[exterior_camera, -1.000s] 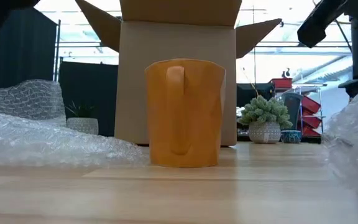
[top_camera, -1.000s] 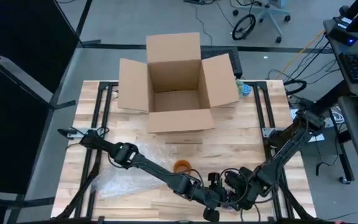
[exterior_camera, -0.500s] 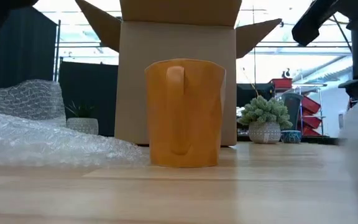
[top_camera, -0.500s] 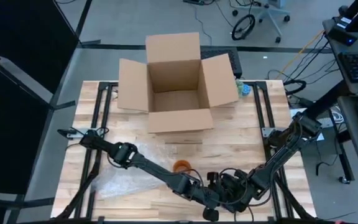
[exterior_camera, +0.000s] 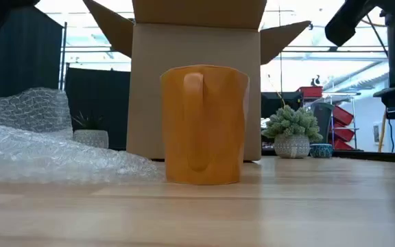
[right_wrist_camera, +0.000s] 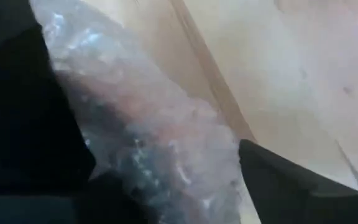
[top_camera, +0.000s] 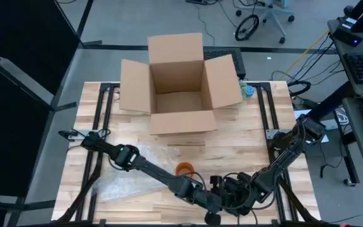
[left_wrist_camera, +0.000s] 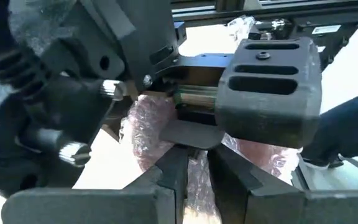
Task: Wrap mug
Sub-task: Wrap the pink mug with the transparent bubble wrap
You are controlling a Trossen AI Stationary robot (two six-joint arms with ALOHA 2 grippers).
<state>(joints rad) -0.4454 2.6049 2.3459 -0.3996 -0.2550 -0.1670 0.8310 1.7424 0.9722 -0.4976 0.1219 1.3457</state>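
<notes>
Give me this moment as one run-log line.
mug: upright on table, unwrapped | bubble wrap: gripped by left gripper | right gripper: beside it at near table edge | box: open

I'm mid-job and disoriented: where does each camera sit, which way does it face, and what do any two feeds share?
High: overhead, straight down; both arms, open cardboard box, orange mug.
Low: table height, looking across; mug handle faces it, box behind, bubble wrap beside.
Left wrist: past the left tool pinching bubble wrap; the other arm close ahead.
Right wrist: close on bubble wrap over the wooden table.
High and low share mug and box.
</notes>
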